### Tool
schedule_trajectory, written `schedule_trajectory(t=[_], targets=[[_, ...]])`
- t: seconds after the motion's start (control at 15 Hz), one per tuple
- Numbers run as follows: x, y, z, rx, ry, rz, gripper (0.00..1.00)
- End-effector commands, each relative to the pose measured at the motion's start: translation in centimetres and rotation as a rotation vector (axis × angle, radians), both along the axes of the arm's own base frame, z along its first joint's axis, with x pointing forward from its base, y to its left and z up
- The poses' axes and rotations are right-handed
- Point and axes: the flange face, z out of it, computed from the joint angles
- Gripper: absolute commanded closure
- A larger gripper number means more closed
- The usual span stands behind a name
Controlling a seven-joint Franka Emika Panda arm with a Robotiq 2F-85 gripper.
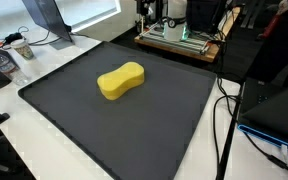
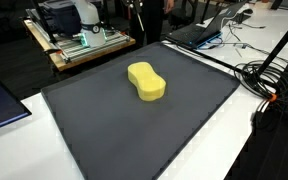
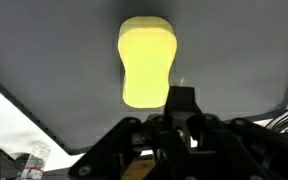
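A yellow peanut-shaped sponge (image 1: 121, 81) (image 2: 146, 81) lies near the middle of a dark grey mat (image 1: 84, 130) (image 2: 114, 135). In the wrist view the sponge (image 3: 146, 62) lies on the mat (image 3: 44, 50) ahead of my gripper (image 3: 181, 97). The gripper is raised above the mat, set back from the sponge. Its two fingers are slightly apart, most likely with something held between them. Both exterior views show the lower part of the arm.
A wooden frame with equipment (image 1: 179, 38) (image 2: 79, 42) stands beyond the mat's far edge. Cables (image 1: 224, 120) (image 2: 269, 85) run along one side on the white table. A monitor stand (image 1: 49, 25) and small clutter (image 1: 9, 55) sit at a corner; laptops (image 2: 199, 32) lie nearby.
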Motion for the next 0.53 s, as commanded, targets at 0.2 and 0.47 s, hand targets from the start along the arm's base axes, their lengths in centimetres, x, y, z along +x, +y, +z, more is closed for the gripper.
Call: schedule_trajectory(t=[0.2, 0.47], targets=[[1.0, 3.1, 0.4, -0.049, 0.017, 0.056, 0.96], [2.5, 7.9, 0.4, -0.172, 0.037, 0.122, 0.96]])
